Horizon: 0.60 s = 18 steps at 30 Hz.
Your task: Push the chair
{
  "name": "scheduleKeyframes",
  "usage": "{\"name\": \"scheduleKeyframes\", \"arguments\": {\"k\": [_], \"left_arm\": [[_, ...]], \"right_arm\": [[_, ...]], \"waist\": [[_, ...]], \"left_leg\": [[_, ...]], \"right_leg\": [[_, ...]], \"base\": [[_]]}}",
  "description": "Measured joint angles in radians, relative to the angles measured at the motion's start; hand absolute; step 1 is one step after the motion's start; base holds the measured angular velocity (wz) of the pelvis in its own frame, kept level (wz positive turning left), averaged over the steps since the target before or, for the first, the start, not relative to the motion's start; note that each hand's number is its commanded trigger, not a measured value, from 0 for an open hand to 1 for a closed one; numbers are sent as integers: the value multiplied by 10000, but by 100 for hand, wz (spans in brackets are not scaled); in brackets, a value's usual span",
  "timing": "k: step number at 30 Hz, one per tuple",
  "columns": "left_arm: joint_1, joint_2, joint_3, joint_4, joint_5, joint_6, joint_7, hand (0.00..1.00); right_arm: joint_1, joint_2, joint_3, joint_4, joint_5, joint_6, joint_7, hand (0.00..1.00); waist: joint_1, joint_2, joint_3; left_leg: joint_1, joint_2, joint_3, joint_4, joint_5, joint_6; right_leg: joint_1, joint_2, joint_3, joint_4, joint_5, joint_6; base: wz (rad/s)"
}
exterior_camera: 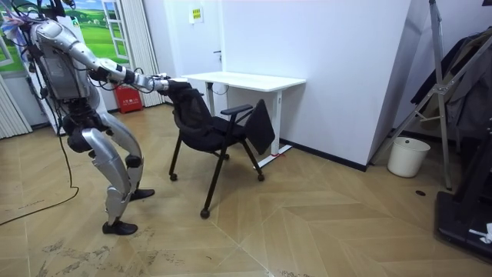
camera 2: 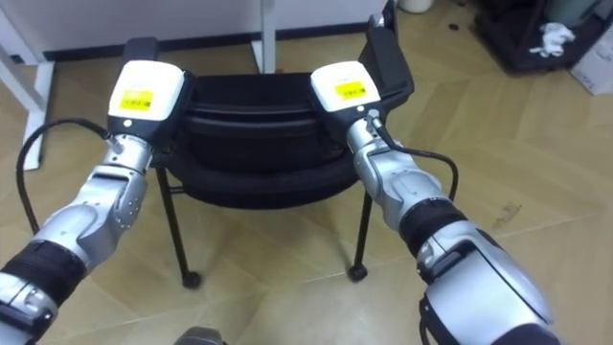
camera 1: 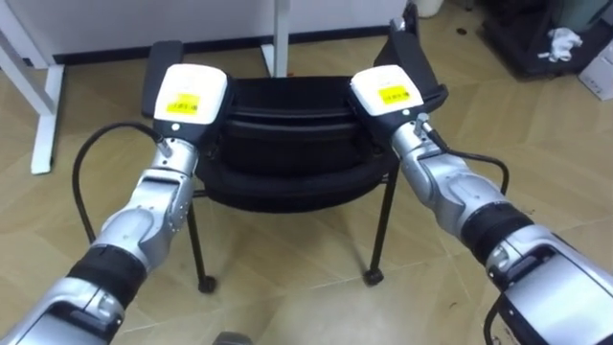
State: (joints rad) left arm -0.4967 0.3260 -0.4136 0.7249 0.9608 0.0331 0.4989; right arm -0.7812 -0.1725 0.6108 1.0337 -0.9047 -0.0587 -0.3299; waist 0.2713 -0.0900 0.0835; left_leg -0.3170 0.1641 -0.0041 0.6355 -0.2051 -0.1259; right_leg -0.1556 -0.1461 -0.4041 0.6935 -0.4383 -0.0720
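Note:
A black chair (camera 1: 287,144) with armrests and small castors stands right in front of me, its backrest toward me. My left hand (camera 1: 189,92) rests on the left end of the backrest's top edge and my right hand (camera 1: 388,91) on the right end; I see only their white backs with yellow labels. In the room view I stand at the left, knees bent, both arms stretched out to the chair (exterior_camera: 215,127). The seat points at a white desk (exterior_camera: 246,79).
The desk's white legs (camera 1: 280,38) stand just beyond the chair, another leg (camera 1: 43,115) at the far left. Dark equipment (camera 1: 536,38) sits at the back right. A white bin (exterior_camera: 405,156) stands by the wall, a red extinguisher (exterior_camera: 128,98) behind me. Wood floor lies open around the chair.

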Motion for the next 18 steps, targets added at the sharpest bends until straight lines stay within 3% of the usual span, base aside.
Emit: {"name": "scheduleKeyframes", "arguments": {"k": [6, 11, 18], "left_arm": [[46, 14, 64, -81, 36, 29, -1, 100], [149, 51, 90, -107, 40, 27, 2, 100], [419, 143, 194, -379, 141, 62, 5, 100]], "right_arm": [[-2, 45, 75, 0, 6, 22, 45, 100], [4, 90, 83, 74, 14, 18, 61, 100], [8, 174, 112, 150, 15, -9, 157, 100]], "waist": [[426, 36, -28], [704, 33, -27], [1028, -33, -19]], "left_leg": [[54, -113, -136, -133, 0, 0], [89, -360, -352, -189, 0, 1], [137, -525, -367, -172, -13, 22]], "right_leg": [[172, -81, -209, -145, -26, 37], [350, -282, -556, -189, -119, 202], [557, -456, -721, -201, -149, 344]], "base": [[11], [21], [11]]}}
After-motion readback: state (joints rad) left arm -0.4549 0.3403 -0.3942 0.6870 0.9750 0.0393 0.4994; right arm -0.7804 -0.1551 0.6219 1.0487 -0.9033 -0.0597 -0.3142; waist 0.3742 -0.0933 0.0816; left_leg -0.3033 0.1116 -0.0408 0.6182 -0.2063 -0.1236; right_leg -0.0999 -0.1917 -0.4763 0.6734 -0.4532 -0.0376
